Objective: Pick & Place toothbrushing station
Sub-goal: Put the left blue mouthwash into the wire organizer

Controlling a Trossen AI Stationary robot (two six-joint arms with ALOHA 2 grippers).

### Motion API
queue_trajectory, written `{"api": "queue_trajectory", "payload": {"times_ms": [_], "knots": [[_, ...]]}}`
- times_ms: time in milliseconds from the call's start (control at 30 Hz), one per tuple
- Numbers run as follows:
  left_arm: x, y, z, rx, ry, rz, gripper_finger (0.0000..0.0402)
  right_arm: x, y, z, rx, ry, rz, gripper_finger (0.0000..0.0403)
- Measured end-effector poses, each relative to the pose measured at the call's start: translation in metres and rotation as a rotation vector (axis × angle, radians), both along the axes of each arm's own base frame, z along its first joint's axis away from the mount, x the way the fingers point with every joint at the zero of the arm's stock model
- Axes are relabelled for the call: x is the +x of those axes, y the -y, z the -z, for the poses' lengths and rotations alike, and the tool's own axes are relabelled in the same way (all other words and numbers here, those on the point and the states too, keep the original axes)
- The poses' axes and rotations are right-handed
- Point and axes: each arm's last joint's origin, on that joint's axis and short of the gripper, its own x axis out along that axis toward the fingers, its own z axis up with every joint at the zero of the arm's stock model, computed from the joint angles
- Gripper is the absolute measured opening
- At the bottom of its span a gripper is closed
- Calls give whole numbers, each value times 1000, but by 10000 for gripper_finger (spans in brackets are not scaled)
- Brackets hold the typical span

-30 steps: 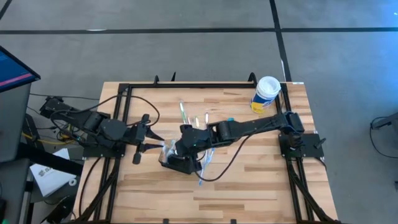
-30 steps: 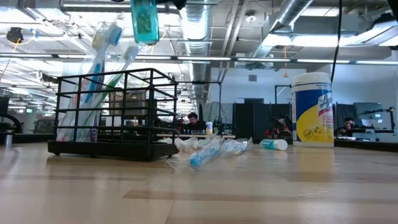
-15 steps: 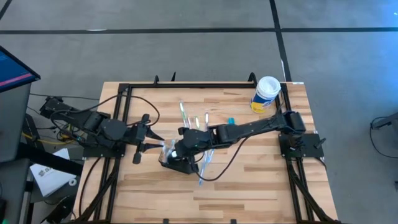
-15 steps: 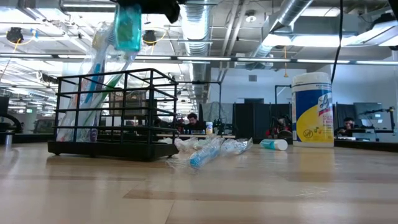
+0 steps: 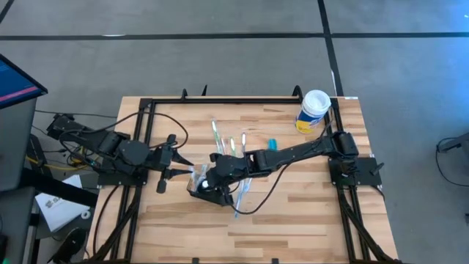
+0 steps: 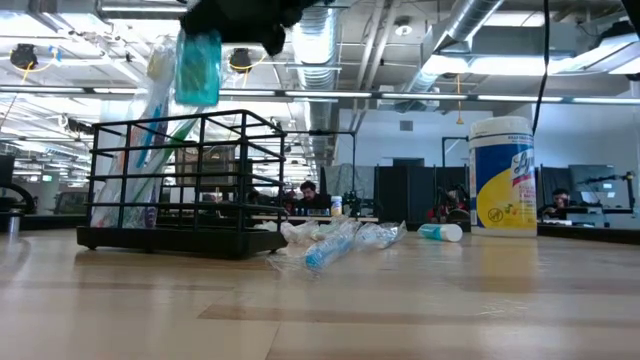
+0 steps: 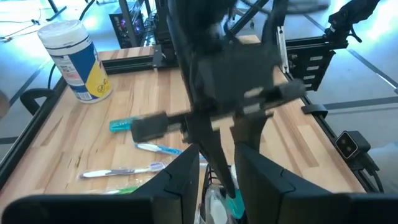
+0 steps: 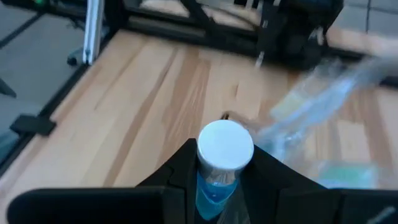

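Left gripper [image 5: 176, 155] sits high beside the left end of the toothbrush holder [image 5: 207, 188], a black wire rack at table centre. Its two fingers [image 7: 186, 180] stand a little apart with nothing between them; something pale and clear with a teal tip shows beyond them, at the rack. The left arm is held high, reaching in from the table's left edge.

Toothbrushes already stand bunched in the holder's left end [image 6: 150, 120] (low view). The holder's long axis runs roughly left to right.

Right gripper [image 5: 212, 174] hangs directly above the holder, clenched on a small teal tube with a white cap [image 8: 225, 148], held upright, cap toward the wrist. In the low view the tube [image 6: 198, 66] hangs just above the top rail, over the left half, so the holder lies straight below it. The coming move looks like a plain descent into a free cell.

The right arm stretches long across the table from the right edge, wrist bent down.

Loose brushes [image 5: 229, 141] lie on the wood beyond the holder; a canister [image 5: 313, 110] stands well apart at the far right.
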Motion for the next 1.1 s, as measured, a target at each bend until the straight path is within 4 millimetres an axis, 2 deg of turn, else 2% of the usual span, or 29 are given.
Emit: {"api": "queue_trajectory", "payload": {"times_ms": [67, 300, 800, 1100], "knots": [[0, 0, 0, 0, 0, 0, 95, -2, 0, 11, -1, -34, 4, 83], [0, 0, 0, 0, 0, 0, 95, -3, 3, 28, 33, -7, 28, 83], [0, 0, 0, 2, 1, 1, 95, 0, 3, 23, 43, 45, 28, 83], [0, 0, 0, 5, 1, 2, 95, -10, 4, 56, 88, 56, 54, 82]]}}
